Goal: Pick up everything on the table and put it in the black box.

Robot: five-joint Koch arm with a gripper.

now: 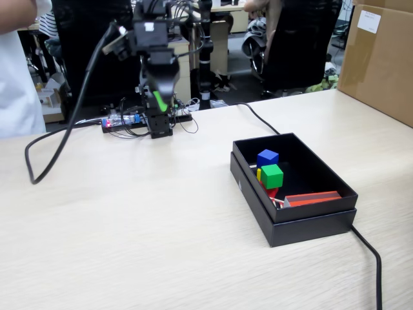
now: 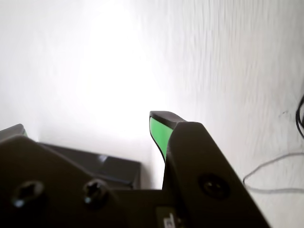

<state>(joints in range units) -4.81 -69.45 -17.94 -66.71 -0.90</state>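
The arm is folded back over its base at the far side of the table (image 1: 129, 226), its gripper (image 1: 161, 103) pointing down above the base and well apart from the black box (image 1: 303, 226); whether its jaws are apart or together cannot be told, since only one green-padded tip shows in either view. Inside the box I count one blue cube (image 1: 267, 157), one green cube (image 1: 271, 175), one yellow cube (image 1: 259, 174) mostly hidden behind the green, and a red cube (image 1: 271, 192) peeking out beneath it. No cubes lie on the table.
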